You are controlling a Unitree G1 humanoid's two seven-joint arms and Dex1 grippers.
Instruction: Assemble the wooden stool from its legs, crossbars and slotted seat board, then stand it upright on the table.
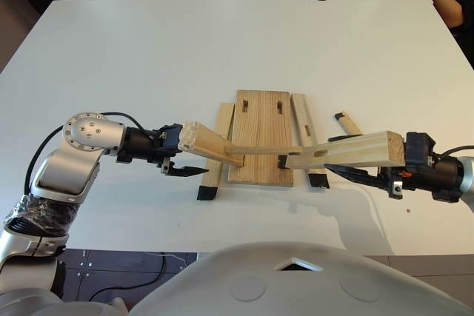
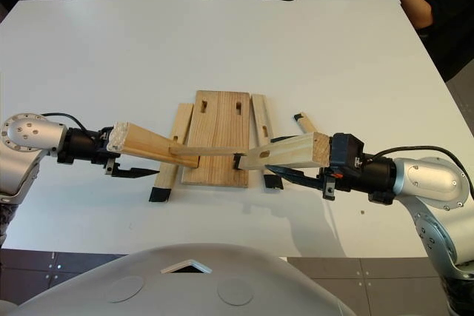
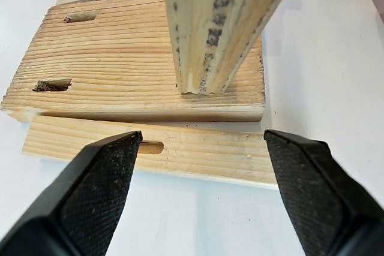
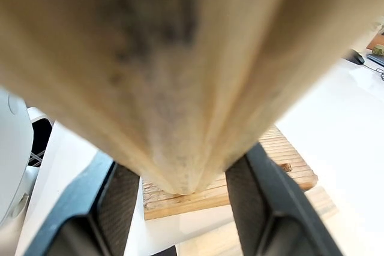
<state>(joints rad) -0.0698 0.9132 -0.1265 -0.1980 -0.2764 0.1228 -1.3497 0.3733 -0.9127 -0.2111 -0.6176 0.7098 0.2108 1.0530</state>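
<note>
Nearest us, the right end effector (image 4: 183, 169) is closed narrowly on the butt of the right leg (image 1: 348, 152), its fingers (image 4: 117, 202) set against either side of the wood. It holds that leg roughly upright, free tip down at the seat board. A small slot (image 1: 319, 153) shows in the leg's face just back from that tip. Opposite, the left end effector (image 3: 203, 138) stands wide, its pads (image 3: 96, 190) clasping nothing. The left leg (image 1: 211, 146) stands upright on the seat board (image 1: 259, 120), near its edge. A thin crossbar (image 1: 259, 150) juts from that leg toward the right, and its free end reaches the right leg's tip; we cannot tell whether it touches. We judge the coming move turns on this: the slot lies rightward of the bar's end, roughly along the bar's own axis, and the right arm is nearer. Beyond, the seat board lies flat, pale and grainy, with 2 slots near its far edge. Beside it lie a left loose leg (image 1: 212, 177) and a right loose leg (image 1: 304, 120), and a short wooden piece (image 1: 348, 121) lies farther right.
</note>
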